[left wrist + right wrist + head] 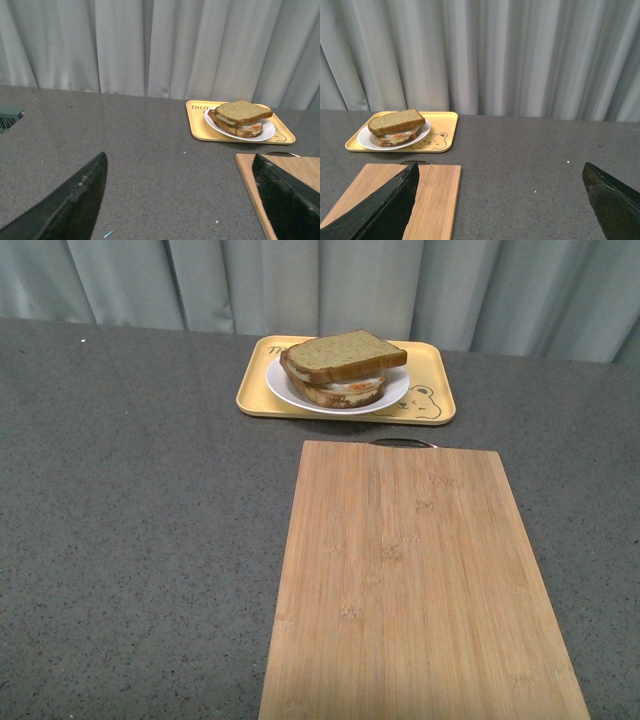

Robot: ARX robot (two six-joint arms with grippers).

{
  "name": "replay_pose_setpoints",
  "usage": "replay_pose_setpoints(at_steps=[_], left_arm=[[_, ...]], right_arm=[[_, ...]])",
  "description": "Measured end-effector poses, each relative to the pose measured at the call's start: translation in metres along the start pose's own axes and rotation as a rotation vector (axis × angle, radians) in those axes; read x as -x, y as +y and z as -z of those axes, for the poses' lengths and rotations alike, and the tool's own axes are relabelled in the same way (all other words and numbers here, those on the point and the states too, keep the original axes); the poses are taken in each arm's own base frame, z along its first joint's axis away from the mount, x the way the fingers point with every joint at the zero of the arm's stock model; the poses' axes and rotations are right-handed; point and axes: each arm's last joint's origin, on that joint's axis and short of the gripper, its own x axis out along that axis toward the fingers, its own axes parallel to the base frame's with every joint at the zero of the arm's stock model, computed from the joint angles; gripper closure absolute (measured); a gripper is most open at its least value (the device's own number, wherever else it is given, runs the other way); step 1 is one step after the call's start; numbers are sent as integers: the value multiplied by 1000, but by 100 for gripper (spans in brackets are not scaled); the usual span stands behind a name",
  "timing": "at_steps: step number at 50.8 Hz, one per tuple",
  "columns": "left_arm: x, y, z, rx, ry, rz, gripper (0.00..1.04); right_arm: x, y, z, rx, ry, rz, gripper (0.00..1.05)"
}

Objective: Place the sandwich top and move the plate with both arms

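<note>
The sandwich top (pixel 346 353), a tan-brown speckled bread slice, lies on the stacked sandwich on the round white plate (pixel 283 387). The plate sits on the yellow tray (pixel 430 380) at the far middle of the table. The top slice also shows in the left wrist view (pixel 243 111) and in the right wrist view (pixel 396 120). Neither arm shows in the front view. My left gripper (pixel 180 160) is open and empty over the grey table, well short of the tray. My right gripper (pixel 501 167) is open and empty, also far from the plate (pixel 366 140).
A bamboo cutting board (pixel 415 580) lies near the front, between me and the tray; its metal handle (pixel 403 443) points toward the tray. The board also shows in the left wrist view (pixel 247 175) and the right wrist view (pixel 437 195). A grey curtain (pixel 400 280) hangs behind the table.
</note>
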Motion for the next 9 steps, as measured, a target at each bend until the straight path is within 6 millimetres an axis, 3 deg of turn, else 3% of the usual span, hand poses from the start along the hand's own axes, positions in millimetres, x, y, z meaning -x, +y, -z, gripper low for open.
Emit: replay_pose_setpoints(at_steps=[3, 9], left_arm=[[0, 0, 0, -1, 0, 0, 5], [0, 0, 0, -1, 0, 0, 7]], right_arm=[[0, 0, 0, 0, 0, 0, 9], [0, 0, 0, 0, 0, 0, 9]])
